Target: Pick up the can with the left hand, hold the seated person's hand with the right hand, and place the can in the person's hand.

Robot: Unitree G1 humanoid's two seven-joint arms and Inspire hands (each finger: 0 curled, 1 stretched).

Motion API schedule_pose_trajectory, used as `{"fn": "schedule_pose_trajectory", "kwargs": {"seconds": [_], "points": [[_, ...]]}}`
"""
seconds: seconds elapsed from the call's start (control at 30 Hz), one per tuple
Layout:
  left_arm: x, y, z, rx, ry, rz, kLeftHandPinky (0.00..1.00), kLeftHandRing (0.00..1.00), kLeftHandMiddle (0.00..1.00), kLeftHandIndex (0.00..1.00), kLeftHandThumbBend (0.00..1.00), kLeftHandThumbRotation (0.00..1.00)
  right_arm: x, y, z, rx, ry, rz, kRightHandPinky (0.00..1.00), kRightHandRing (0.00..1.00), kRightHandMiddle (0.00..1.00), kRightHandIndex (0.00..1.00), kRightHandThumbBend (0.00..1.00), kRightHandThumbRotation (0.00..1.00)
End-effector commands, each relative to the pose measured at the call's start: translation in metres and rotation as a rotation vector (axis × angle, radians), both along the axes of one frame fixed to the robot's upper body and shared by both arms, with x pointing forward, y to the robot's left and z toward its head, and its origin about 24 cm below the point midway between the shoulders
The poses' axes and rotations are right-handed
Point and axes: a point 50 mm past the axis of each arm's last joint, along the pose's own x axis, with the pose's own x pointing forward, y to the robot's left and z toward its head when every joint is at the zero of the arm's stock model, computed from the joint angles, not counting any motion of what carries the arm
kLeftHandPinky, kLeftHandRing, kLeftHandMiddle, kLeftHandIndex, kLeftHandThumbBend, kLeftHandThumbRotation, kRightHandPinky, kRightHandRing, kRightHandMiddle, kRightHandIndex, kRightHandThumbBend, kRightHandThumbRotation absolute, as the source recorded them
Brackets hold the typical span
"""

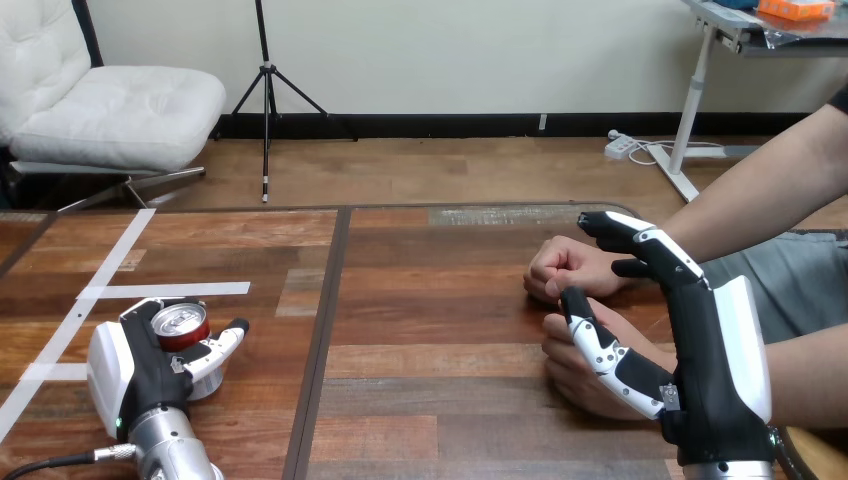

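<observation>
A red can with a silver top stands on the wooden table at the lower left. My left hand is wrapped round it, fingers on its far side and thumb on its near right side. At the right, my right hand stands edge-up with its fingers nearly straight, reaching over the person's far wrist. Its thumb is held in the air above the person's nearer hand. The person's farther hand is a loose fist resting on the table. I see no curl round either of the person's hands.
White tape strips mark the table's left part. A dark seam runs down the table between its two halves. The person's forearms come in from the right edge.
</observation>
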Motion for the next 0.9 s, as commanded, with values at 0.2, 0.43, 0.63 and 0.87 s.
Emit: {"fn": "schedule_pose_trajectory", "kwargs": {"seconds": [0.2,0.43,0.63,0.87], "points": [[0.0057,-0.0061,0.0041,-0.004,-0.024,-0.035,0.41,0.44,0.5,0.51,0.67,0.0,0.0062,0.0026,0.0166,0.017,-0.078,0.013,0.7,0.77,0.77,0.74,0.35,0.01],[0.0051,-0.0059,0.0048,-0.01,-0.041,-0.031,0.41,0.44,0.49,0.51,0.68,0.0,0.0066,0.0028,0.0166,0.015,-0.083,0.013,0.7,0.77,0.77,0.74,0.35,0.02],[0.0051,-0.0058,0.0056,-0.016,-0.055,-0.027,0.41,0.44,0.49,0.51,0.69,0.0,0.0068,0.0029,0.0168,0.012,-0.086,0.011,0.7,0.77,0.77,0.74,0.36,0.02],[0.0052,-0.0062,0.0072,-0.018,-0.075,-0.029,0.4,0.43,0.49,0.5,0.69,0.0,0.0071,0.0025,0.0168,0.014,-0.089,0.014,0.68,0.76,0.77,0.74,0.36,0.01]]}}
